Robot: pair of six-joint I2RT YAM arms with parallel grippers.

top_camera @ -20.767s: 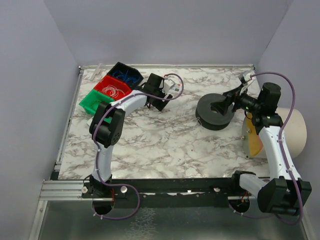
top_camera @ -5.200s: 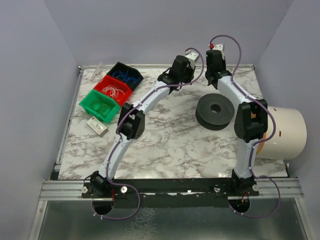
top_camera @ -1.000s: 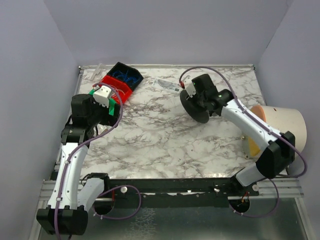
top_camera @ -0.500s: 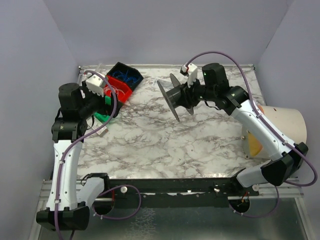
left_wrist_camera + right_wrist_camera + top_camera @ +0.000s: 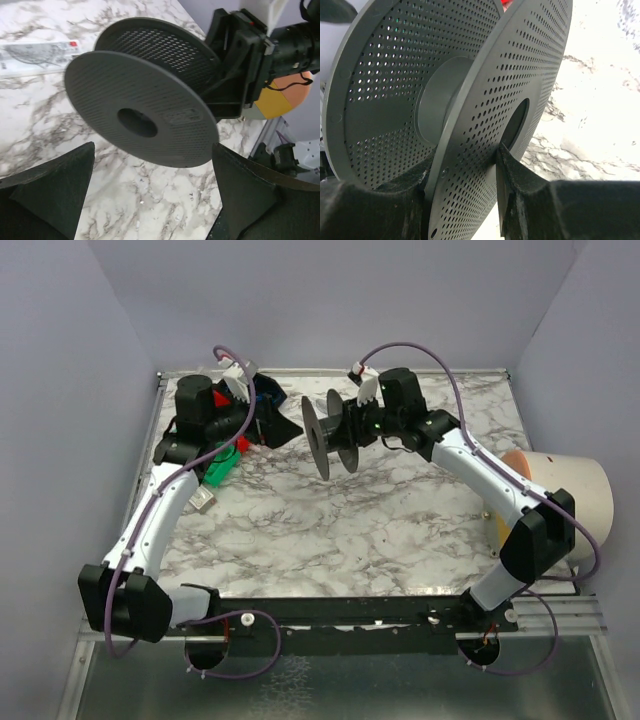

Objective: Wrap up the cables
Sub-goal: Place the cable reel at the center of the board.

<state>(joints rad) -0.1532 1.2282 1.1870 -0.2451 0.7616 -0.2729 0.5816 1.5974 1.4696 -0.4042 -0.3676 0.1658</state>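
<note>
Green bin [image 5: 213, 467] and red bin [image 5: 222, 399] sit at the back left of the marble table [image 5: 330, 530], half hidden under the left arm. A small grey box [image 5: 203, 498] lies just in front of them. The left gripper [image 5: 153, 146] has its two fingers spread wide apart and holds nothing. It points at the spool [image 5: 316, 440], close to it but not touching. The spool is held on edge in the air near the middle of the back of the table, one perforated flange with its centre hole turned toward the left wrist camera. A clear packet [image 5: 35, 54] lies flat on the marble behind it. In the right wrist view the hub looks smooth and grey. The right gripper [image 5: 465, 172] is clamped on the flange nearest it, one finger through the centre hole and the other between the two flanges. A big white roll [image 5: 575, 505] lies at the far right edge, with something orange [image 5: 512, 462] just beside it.
</note>
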